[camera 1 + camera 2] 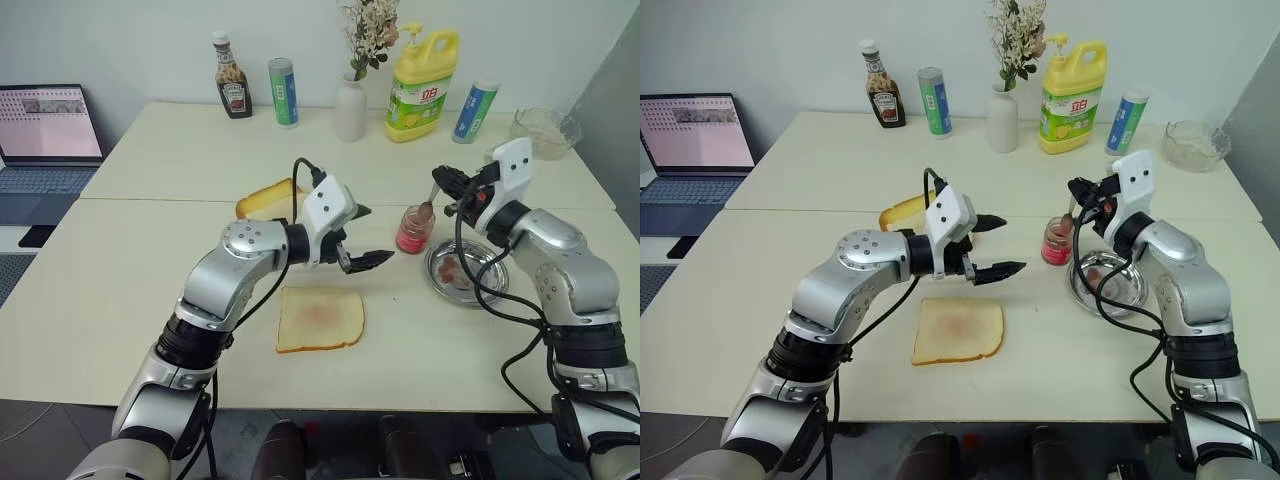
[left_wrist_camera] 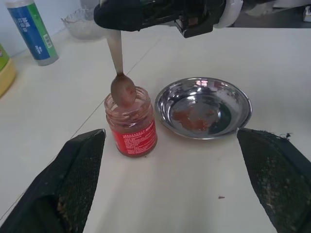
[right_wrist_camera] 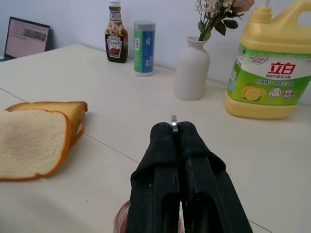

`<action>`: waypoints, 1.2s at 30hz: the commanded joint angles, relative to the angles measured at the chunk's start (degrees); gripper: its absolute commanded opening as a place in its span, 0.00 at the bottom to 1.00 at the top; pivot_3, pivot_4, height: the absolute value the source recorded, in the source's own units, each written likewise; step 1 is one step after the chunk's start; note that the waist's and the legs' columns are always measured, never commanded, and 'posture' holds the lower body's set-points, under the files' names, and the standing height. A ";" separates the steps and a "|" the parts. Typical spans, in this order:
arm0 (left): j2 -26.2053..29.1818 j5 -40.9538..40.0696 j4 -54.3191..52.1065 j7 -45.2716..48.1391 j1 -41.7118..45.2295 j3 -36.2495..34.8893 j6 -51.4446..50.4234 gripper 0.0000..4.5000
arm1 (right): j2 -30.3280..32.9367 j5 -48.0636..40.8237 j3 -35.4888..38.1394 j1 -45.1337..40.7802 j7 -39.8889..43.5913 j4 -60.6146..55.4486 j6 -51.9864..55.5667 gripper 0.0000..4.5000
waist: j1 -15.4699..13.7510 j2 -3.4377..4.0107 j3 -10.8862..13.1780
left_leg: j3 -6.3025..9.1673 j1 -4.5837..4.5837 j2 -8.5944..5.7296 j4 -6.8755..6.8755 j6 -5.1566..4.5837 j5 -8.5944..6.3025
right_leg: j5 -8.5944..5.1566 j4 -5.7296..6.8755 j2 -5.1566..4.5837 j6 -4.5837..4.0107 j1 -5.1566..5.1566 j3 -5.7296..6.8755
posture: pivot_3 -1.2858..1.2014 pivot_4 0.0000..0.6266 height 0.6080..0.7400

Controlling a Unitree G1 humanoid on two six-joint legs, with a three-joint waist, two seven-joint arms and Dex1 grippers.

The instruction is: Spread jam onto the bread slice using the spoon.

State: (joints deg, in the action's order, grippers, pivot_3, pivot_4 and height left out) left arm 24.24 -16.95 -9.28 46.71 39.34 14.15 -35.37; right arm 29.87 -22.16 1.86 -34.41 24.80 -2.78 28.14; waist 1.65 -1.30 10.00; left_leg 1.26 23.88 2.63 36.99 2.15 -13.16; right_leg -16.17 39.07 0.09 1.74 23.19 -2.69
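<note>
Near the middle of the table [image 1: 120, 300], the left gripper [image 1: 362, 238] hovers with its two black fingers spread wide apart and nothing between them. Just below it, toward six o'clock, the bread slice [image 1: 320, 318] lies flat on the tabletop, its face bare apart from a faint brown patch in the middle. Behind the left arm, at eleven o'clock of the slice, sits a thick orange-crusted end piece [image 1: 265, 198]. Further right stands the small glass jar [image 1: 414, 229] of jam [image 2: 132, 138], with the spoon [image 2: 120, 75] hanging bowl-down at its mouth. The right gripper [image 1: 447, 186] is clamped on the spoon's handle. At four o'clock of the jar rests the round steel dish [image 1: 492, 290], smeared red inside.
</note>
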 commanded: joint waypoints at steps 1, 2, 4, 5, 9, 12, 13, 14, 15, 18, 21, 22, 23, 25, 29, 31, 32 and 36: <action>0.06 0.59 -0.57 0.11 1.11 -0.45 1.33 1.00 | 0.89 4.30 -1.16 -0.87 1.53 -0.52 -4.52 0.01 | 0.01 0.00 0.00 | 0.00 0.00 0.00 0.00 0.00 0.00 | 0.00 0.00 0.00 0.00 0.00 0.00 | 0.52 0.24 1.00; 0.21 0.74 -0.46 0.17 0.94 -0.52 1.39 1.00 | 1.18 5.42 -1.80 -0.83 2.03 -0.44 -5.25 0.01 | 0.01 0.00 0.00 | 0.00 0.00 0.00 0.00 0.00 0.00 | 0.00 0.00 0.00 0.00 0.00 0.00 | 0.52 0.24 1.00; 0.59 1.29 0.05 0.08 0.49 -0.63 1.77 1.00 | 1.31 7.34 -2.82 -0.48 2.78 0.05 -6.45 0.01 | 0.01 0.00 0.00 | 0.00 0.00 0.00 0.00 0.00 0.00 | 0.00 0.00 0.00 0.00 0.00 0.00 | 0.52 0.24 1.00; 0.76 1.49 0.17 0.02 0.29 -0.65 1.93 1.00 | 1.28 8.03 -3.11 -0.27 3.01 0.26 -6.87 0.01 | 0.01 0.00 0.00 | 0.00 0.00 0.00 0.00 0.00 0.00 | 0.00 0.00 0.00 0.00 0.00 0.00 | 0.52 0.24 1.00; 1.38 2.69 1.05 0.35 -0.67 -0.32 3.29 1.00 | 0.53 11.33 -4.91 0.01 3.29 2.13 -8.24 0.01 | 0.01 0.00 0.00 | 0.00 -0.01 0.00 0.01 0.00 0.00 | 0.00 0.01 0.00 0.00 0.00 0.00 | 0.52 0.24 1.00; 1.38 2.96 1.23 0.43 -0.93 -0.33 3.64 1.00 | 0.10 13.09 -5.69 -0.15 3.30 2.92 -8.24 0.01 | 0.00 0.00 0.00 | 0.00 0.00 0.00 0.01 0.01 0.00 | 0.00 0.01 0.00 0.00 0.00 0.00 | 0.52 0.24 1.00; 1.36 3.02 1.27 0.46 -0.95 -0.34 3.71 1.00 | -0.06 13.44 -5.69 -0.18 3.41 3.03 -8.25 0.01 | -0.01 0.00 0.00 | 0.00 0.00 0.00 0.01 0.01 0.00 | 0.00 0.01 0.00 0.00 0.00 0.00 | 0.52 0.24 1.00; 1.34 3.10 1.36 0.50 -0.99 -0.35 3.81 1.00 | -0.26 13.79 -5.76 -0.22 3.43 3.22 -8.15 0.01 | -0.01 0.00 0.00 | 0.00 0.01 0.00 0.00 0.01 0.00 | 0.00 0.00 -0.01 0.00 0.00 0.00 | 0.52 0.24 1.00; 1.41 3.17 1.34 0.51 -1.13 -0.39 3.85 1.00 | -0.55 14.21 -6.11 -0.22 3.42 3.35 -7.79 0.01 | -0.01 0.00 0.00 | 0.00 0.00 0.00 0.00 0.01 0.00 | 0.00 0.01 -0.01 0.00 0.00 0.00 | 0.52 0.24 1.00; 1.62 3.41 1.29 0.54 -1.53 -0.45 4.04 1.00 | -1.60 15.15 -6.65 -0.15 3.43 3.61 -6.38 0.01 | -0.01 0.00 0.00 | 0.01 0.00 0.00 0.00 0.01 0.00 | 0.00 0.01 -0.01 0.00 0.00 0.01 | 0.52 0.24 1.00; 1.85 3.71 1.34 0.58 -1.88 -0.40 4.42 1.00 | -3.36 14.64 -5.60 -0.09 1.92 4.34 -3.24 0.01 | 0.00 0.00 0.00 | 0.01 -0.01 0.00 0.00 0.01 0.00 | 0.00 0.02 -0.01 0.00 0.00 0.01 | 0.52 0.24 1.00; 1.89 3.77 1.34 0.59 -1.94 -0.40 4.48 1.00 | -4.04 14.27 -4.96 -0.11 1.12 4.64 -1.46 0.01 | 0.00 0.00 0.00 | 0.01 -0.01 0.00 0.00 0.01 0.00 | 0.00 0.02 -0.01 -0.01 0.00 0.01 | 0.52 0.24 1.00; 1.89 3.82 1.32 0.60 -1.98 -0.41 4.50 1.00 | -4.50 14.09 -4.51 -0.12 0.63 4.77 -0.23 0.01 | -0.01 0.01 0.00 | 0.01 -0.01 0.01 0.00 0.01 0.00 | 0.00 0.03 -0.01 -0.01 0.00 0.01 | 0.52 0.24 1.00; 1.84 3.89 1.11 0.51 -2.09 -0.52 4.38 1.00 | -5.26 13.49 -3.58 0.09 -0.19 4.49 2.38 0.01 | -0.02 0.00 0.00 | 0.02 -0.01 0.01 0.01 0.01 0.01 | 0.01 0.04 -0.01 -0.01 0.00 0.02 | 0.52 0.24 1.00; 1.87 3.88 0.62 0.40 -2.33 -0.71 4.12 1.00 | -7.38 11.89 -1.09 0.58 -1.85 3.12 6.66 0.01 | -0.01 0.01 -0.01 | 0.03 -0.02 0.00 0.02 0.01 0.01 | 0.01 0.04 -0.02 -0.01 -0.02 0.03 | 0.52 0.24 1.00; 1.92 3.94 0.55 0.40 -2.39 -0.71 4.13 1.00 | -8.34 11.12 0.00 0.67 -2.56 2.53 8.25 0.01 | -0.01 0.01 -0.01 | 0.03 -0.02 0.00 0.02 0.01 0.01 | 0.01 0.04 -0.02 -0.01 -0.02 0.04 | 0.52 0.24 1.00; 1.91 3.97 0.53 0.38 -2.40 -0.72 4.10 1.00 | -8.66 10.89 0.35 0.68 -2.78 2.27 8.83 0.01 | -0.01 0.01 -0.01 | 0.03 -0.02 0.00 0.02 0.01 0.01 | 0.01 0.05 -0.02 -0.01 -0.02 0.03 | 0.52 0.24 1.00; 1.90 4.10 0.43 0.32 -2.40 -0.64 3.98 1.00 | -10.21 9.30 1.90 0.54 -3.67 0.80 11.11 0.01 | -0.01 0.01 -0.01 | 0.03 -0.03 0.00 0.01 0.01 0.01 | 0.01 0.04 -0.02 -0.01 -0.03 0.04 | 0.52 0.24 1.00</action>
State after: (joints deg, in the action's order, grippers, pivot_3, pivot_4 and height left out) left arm 25.67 -13.01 -7.00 46.94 36.69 14.21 -32.07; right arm 20.40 -11.21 3.37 -34.50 21.19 -0.96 37.23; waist 1.64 -1.29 9.99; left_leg 1.30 23.85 2.63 37.01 2.16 -13.16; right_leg -16.17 39.12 0.07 1.73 23.16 -2.65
